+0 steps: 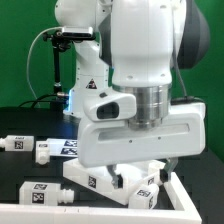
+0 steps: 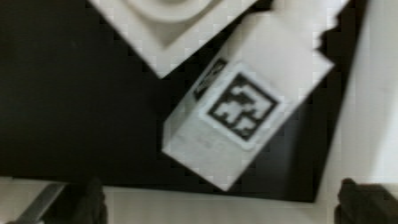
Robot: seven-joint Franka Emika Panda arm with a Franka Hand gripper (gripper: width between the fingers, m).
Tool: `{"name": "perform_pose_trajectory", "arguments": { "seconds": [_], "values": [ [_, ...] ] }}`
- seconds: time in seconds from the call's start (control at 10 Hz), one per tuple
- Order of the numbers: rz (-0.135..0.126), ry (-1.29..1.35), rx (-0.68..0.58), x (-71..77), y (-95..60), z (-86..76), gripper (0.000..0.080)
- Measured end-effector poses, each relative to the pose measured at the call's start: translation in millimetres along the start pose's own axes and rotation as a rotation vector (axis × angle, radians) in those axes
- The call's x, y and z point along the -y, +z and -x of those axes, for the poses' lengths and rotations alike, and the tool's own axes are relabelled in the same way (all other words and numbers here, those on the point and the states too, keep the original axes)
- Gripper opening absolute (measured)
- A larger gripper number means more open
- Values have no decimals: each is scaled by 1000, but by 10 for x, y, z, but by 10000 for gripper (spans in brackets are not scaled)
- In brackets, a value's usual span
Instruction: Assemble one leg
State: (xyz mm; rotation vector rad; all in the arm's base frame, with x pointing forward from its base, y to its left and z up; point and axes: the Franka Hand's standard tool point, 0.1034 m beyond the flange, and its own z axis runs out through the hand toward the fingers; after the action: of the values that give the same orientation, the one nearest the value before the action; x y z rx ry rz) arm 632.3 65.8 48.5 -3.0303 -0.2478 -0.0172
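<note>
Arm [image 1: 140,60] comes first, since its white bulk fills most of the exterior view and hangs low over the black table [image 1: 25,170]. Next in size is the white panel [image 2: 146,30]; we see only one corner of it in the wrist view (we name it so from its breadth alone). Near that corner, with a dark gap between, the leg [image 2: 240,100] lies flat on the table, its tag [image 2: 237,105] turned toward the camera. Other posts [image 1: 45,150] lie scattered toward the exterior view's left.

Smallest of all are the dark fingertips [image 2: 80,200] of the gripper [image 2: 222,203]. They stand spread wide and hold nothing. The leg sits straight ahead of them, roughly midway between the two and beyond their reach. Its long axis runs skew to the line joining the fingertips, closer to crossing that line than to following it. We judge a small twist of the wrist would square the jaws across the leg's narrow width before descending.
</note>
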Motion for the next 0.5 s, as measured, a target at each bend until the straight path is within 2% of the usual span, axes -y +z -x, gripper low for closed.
{"name": "perform_pose_trajectory", "arguments": {
  "seconds": [0.5],
  "values": [
    [-2,6,9,25,-7,11,650]
  ]
}}
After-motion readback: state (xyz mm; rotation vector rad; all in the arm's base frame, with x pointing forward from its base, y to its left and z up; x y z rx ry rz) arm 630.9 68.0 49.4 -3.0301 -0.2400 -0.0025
